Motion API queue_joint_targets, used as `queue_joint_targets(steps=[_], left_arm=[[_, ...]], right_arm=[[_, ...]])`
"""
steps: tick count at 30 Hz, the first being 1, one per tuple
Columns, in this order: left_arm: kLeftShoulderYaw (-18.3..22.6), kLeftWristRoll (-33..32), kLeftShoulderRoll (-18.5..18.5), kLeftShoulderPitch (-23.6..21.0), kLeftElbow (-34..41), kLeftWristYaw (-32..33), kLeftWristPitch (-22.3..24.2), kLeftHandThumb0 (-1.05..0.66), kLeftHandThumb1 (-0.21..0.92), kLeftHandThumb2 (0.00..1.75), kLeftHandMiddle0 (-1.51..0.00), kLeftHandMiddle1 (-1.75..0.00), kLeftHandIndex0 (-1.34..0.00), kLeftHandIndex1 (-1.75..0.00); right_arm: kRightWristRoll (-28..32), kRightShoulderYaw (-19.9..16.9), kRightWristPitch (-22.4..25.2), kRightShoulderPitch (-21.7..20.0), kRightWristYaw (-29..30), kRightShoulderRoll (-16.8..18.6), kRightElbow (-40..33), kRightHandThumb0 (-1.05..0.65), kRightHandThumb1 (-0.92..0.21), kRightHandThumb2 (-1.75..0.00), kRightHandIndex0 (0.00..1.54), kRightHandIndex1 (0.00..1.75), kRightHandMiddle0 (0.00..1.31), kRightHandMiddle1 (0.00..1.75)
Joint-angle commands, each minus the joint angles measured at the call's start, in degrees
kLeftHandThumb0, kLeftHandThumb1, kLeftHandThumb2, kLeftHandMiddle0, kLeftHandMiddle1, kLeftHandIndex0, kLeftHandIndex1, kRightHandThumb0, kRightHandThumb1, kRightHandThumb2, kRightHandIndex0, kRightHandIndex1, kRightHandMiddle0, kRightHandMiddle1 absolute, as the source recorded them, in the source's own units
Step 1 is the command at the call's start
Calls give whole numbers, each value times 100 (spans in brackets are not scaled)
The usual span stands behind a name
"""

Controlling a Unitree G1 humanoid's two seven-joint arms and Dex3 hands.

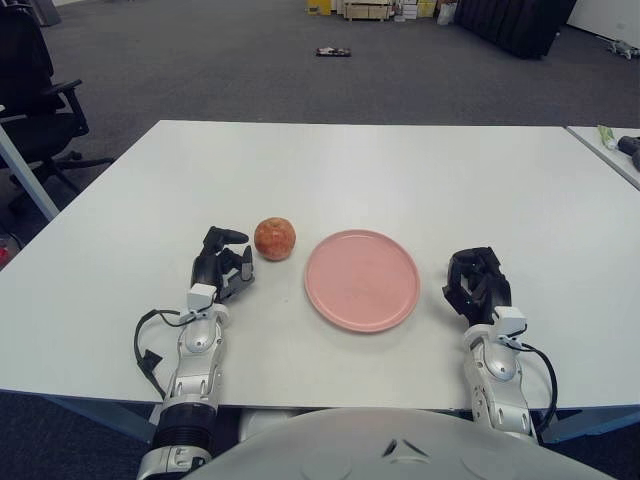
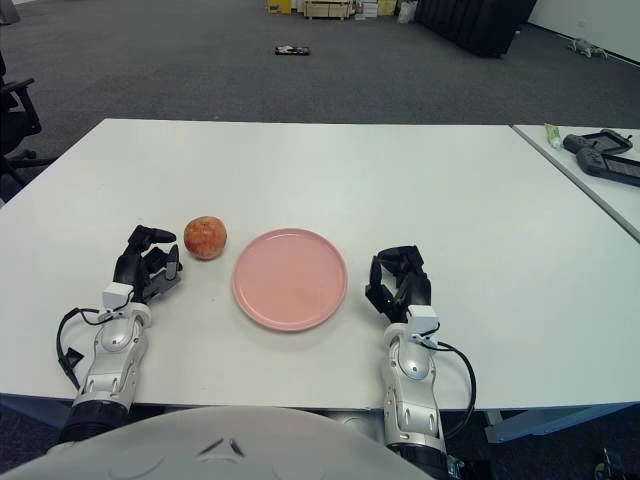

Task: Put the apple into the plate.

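**Apple beside plate, both hands empty**

The white table (image 1: 400,170) carries 1 pink plate (image 1: 361,279) near its front edge. The left hand (image 1: 221,265) sits just left of the apple, fingers loosely curled, holding nothing. The right hand (image 1: 478,283) shows right of the plate, fingers curled on nothing. The apple (image 1: 274,239) stands on the table just left of the plate, apart from it.

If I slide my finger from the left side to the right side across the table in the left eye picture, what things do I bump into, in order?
left hand → apple → pink plate → right hand. At the far right edge, a second table begins.
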State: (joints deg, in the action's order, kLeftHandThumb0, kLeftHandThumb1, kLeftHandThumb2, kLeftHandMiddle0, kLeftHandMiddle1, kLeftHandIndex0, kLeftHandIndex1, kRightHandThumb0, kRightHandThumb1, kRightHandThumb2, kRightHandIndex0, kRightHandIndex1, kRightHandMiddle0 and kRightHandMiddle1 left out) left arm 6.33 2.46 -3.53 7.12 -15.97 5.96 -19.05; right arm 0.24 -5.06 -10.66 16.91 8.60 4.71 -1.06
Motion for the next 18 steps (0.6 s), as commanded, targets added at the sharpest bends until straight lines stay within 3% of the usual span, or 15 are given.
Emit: queue_joint_targets(steps=[1, 18], left_arm=[[-44, -25, 31, 58, -111, -75, 147, -39, 63, 93, -78, -175, -38, -175], [-65, 101, 23, 61, 334, 39, 107, -39, 63, 93, -79, -175, -38, -175]], right_arm=[[-38, -12, -29, -55, 26, -5, -30, -37, -74, -78, 54, 122, 30, 175], [-71, 2, -6, -62, 68, 8, -47, -37, -72, -80, 55, 122, 31, 175]])
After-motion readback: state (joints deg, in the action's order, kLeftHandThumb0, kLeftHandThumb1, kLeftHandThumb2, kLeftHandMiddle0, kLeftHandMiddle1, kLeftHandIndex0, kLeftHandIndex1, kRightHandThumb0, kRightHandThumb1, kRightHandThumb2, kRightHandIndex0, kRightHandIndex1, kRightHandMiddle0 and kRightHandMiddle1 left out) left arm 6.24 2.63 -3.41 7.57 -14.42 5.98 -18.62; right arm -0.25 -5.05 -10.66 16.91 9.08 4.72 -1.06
